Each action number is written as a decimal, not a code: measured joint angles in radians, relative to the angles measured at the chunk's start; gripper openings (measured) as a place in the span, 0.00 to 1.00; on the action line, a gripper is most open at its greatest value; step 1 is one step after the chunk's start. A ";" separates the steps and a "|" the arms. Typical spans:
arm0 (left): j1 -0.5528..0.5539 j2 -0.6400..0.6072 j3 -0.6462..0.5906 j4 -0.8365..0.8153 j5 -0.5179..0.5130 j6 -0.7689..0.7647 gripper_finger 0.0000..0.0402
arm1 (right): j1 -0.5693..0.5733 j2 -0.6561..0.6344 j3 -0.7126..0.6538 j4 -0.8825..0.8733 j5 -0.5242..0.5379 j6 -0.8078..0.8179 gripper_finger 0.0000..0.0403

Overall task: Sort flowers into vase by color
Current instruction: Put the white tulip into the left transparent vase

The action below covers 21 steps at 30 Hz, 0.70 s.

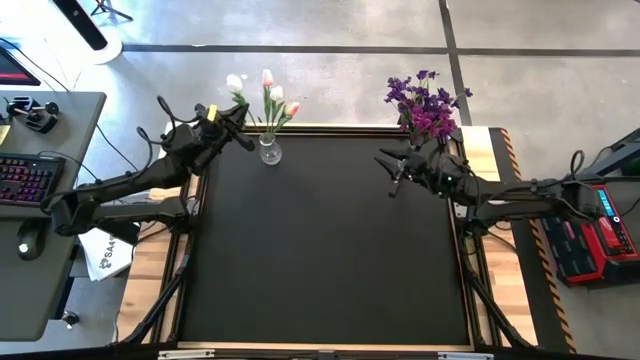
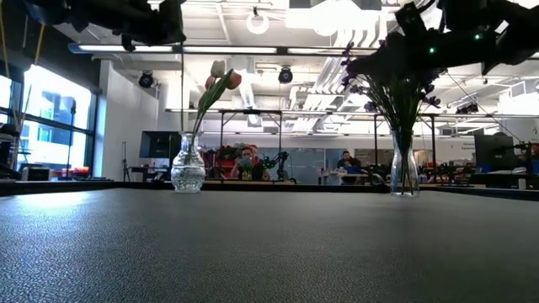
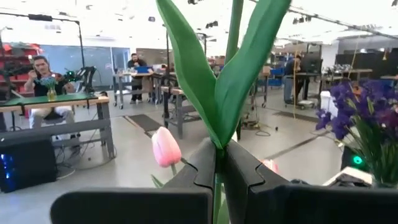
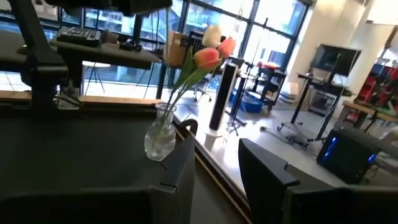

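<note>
Black mat (image 1: 320, 250) bare — left fingers (image 3: 214, 165) pinch tulip stem (image 3: 233, 31) (leafy); right fingers (image 4: 255, 165) apart, empty.

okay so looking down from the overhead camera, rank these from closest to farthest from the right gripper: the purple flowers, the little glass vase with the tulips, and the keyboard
1. Purple flowers: just behind the right gripper, at the mat's far right corner.
2. Glass vase with tulips: across the mat, far left side.
3. Keyboard: on the desk at the far left.

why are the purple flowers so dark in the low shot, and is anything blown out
Low view: the purple flowers are backlit by bright ceiling lights, so they read near-black. Left wrist view: the ceiling is washed out behind the green stem in the left pincer. Right wrist view: windows glare behind the tulips.
</note>
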 joint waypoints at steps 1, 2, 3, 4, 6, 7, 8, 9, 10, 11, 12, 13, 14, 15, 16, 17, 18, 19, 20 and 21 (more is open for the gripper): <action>0.000 -0.002 0.001 0.003 -0.003 0.000 0.00 | 0.002 0.008 0.001 -0.001 0.000 0.009 0.27; 0.000 -0.003 0.000 0.002 -0.005 -0.002 0.00 | 0.003 0.015 0.001 -0.003 0.000 0.014 0.27; 0.000 -0.003 0.001 0.004 -0.006 -0.006 0.00 | 0.004 0.024 0.001 -0.002 0.000 0.020 0.27; 0.001 -0.003 0.001 0.000 -0.006 -0.011 0.00 | 0.004 0.033 0.001 -0.003 0.000 0.025 0.27; 0.001 -0.003 0.000 -0.013 -0.001 -0.048 0.00 | 0.004 0.049 0.001 -0.004 0.000 0.041 0.27; 0.001 -0.003 0.000 -0.018 0.012 -0.066 0.00 | 0.004 0.057 0.001 -0.002 0.001 0.048 0.27; 0.001 -0.003 0.000 -0.020 0.025 -0.081 0.00 | 0.004 0.065 0.001 -0.003 0.001 0.056 0.27; 0.000 -0.003 0.000 -0.020 0.044 -0.085 0.00 | 0.004 0.073 0.001 -0.003 0.001 0.065 0.27; -0.002 -0.003 0.000 -0.019 0.059 -0.086 0.00 | 0.004 0.080 0.001 -0.002 0.001 0.073 0.27; -0.004 -0.003 0.000 -0.018 0.069 -0.087 0.00 | 0.004 0.087 0.001 -0.002 0.001 0.080 0.27; -0.007 -0.003 0.000 -0.018 0.071 -0.087 0.00 | 0.004 0.094 0.001 -0.002 0.001 0.093 0.27; -0.011 -0.003 0.000 -0.016 0.072 -0.087 0.00 | 0.004 0.100 0.001 -0.002 0.001 0.101 0.27; -0.016 -0.003 0.000 -0.010 0.073 -0.089 0.00 | 0.004 0.105 0.001 -0.002 0.000 0.108 0.27; -0.023 -0.003 0.000 -0.003 0.073 -0.090 0.00 | 0.004 0.110 0.001 -0.002 -0.001 0.118 0.27; -0.030 -0.003 0.000 0.002 0.072 -0.089 0.00 | 0.004 0.113 0.001 -0.002 -0.001 0.121 0.27; -0.035 -0.003 0.000 0.002 0.071 -0.089 0.00 | 0.004 0.115 0.001 -0.001 -0.001 0.125 0.27; -0.037 -0.003 0.000 -0.001 0.068 -0.088 0.00 | 0.004 0.116 0.001 0.000 -0.003 0.125 0.27; -0.037 -0.003 0.000 -0.009 0.062 -0.088 0.00 | 0.004 0.116 0.001 0.000 -0.005 0.125 0.27; -0.036 -0.003 0.000 -0.021 0.051 -0.087 0.00 | 0.004 0.116 0.001 0.000 -0.007 0.125 0.27; -0.032 0.001 0.000 -0.031 0.040 -0.087 0.00 | 0.004 0.116 0.001 0.001 -0.010 0.125 0.27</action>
